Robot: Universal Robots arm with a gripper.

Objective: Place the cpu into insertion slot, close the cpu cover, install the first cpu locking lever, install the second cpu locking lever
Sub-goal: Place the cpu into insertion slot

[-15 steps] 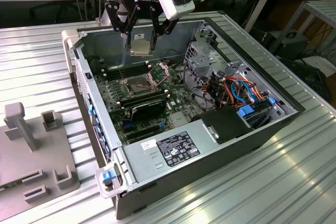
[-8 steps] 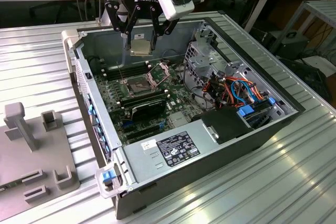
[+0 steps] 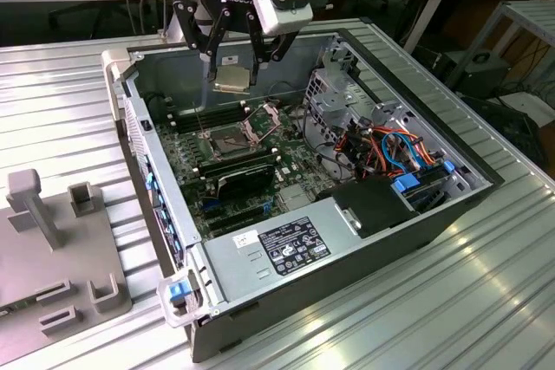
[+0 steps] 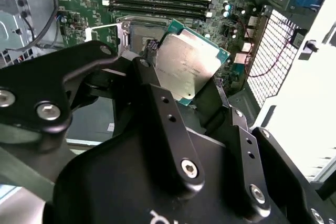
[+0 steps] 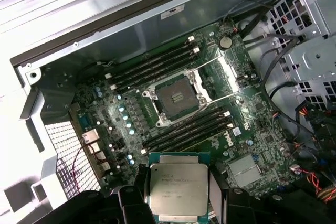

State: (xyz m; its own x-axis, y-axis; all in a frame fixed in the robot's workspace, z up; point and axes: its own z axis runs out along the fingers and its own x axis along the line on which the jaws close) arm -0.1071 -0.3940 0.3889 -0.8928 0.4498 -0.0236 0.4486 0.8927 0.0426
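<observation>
Since the slot (image 5: pixel 176 97) lies open and bare in the middle of the green board (image 5: pixel 105 109), the fingers (image 4: pixel 157 98) carry the cpu (image 5: pixel 177 187) flat, with its metal top up, so that it can meet the socket square. They are clamped on two opposite edges of the chip, which leaves its underside free and its top plain to see in both wrist views. In the exterior view the cpu (image 3: pixel 231 78) hangs well above the board, inside the walls of the open case (image 3: pixel 364 244) that stands on the ribbed bench (image 3: pixel 486 292). Whether it is straight over the slot (image 3: pixel 225 139) I cannot tell. The chip is not seated. The cover (image 3: pixel 263 120) stands tilted up just beside the slot, toward the exterior view's right, which keeps the opening clear for the chip.
</observation>
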